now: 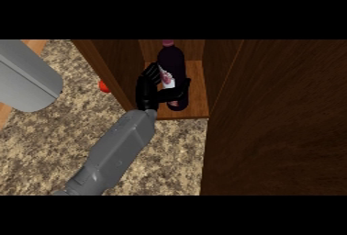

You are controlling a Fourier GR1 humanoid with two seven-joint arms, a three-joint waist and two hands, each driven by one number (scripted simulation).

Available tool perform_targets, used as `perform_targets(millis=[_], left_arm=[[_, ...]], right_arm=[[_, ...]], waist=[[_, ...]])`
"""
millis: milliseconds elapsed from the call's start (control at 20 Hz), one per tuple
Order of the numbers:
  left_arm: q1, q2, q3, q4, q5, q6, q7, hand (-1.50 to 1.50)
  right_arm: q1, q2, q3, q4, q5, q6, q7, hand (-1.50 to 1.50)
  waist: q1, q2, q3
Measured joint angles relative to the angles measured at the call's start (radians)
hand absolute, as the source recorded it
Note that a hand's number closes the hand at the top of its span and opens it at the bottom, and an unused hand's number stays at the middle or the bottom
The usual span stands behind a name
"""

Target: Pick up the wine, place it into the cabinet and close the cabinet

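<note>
One hand at work: the left hand [150,89], black, reaches into the open cabinet [122,69] from the near side, at the end of a grey forearm [119,153] that runs up from the lower edge.
Hand state: its fingers and thumb are curled round the wine bottle [173,62], gripping it at the lower half, by the label.
Wine bottle: dark, with a pale and red label [166,80]; it sits inside the cabinet, over the wooden shelf [196,87], its top pointing to the far side.
Cabinet door: a wide dark wooden door [278,124] stands open at the right, filling most of that side.
Grey object: a large grey object [27,75] shows at the far left.
Tabletop: speckled beige tabletop [54,147] lies near and left of the cabinet.
Red object: a small red thing [103,86] peeks out just left of the cabinet's left wall; what it is cannot be told.
</note>
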Motion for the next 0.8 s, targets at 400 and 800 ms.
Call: perform_targets(millis=[400, 800], left_arm=[[-0.119, 0.009, 0.048, 0.158, -0.021, 0.007, 0.016, 1.5], [-0.23, 0.03, 0.056, 0.308, -0.088, 0.104, 0.003, -1.5]], right_arm=[[-0.004, 0.015, 0.012, 0.001, -0.003, 0.008, 0.005, -1.5], [0.025, 0.035, 0.037, 0.009, 0.004, 0.021, -0.034, -1.5]], waist=[[0.001, 0.006, -0.001], [-0.007, 0.007, -0.001]])
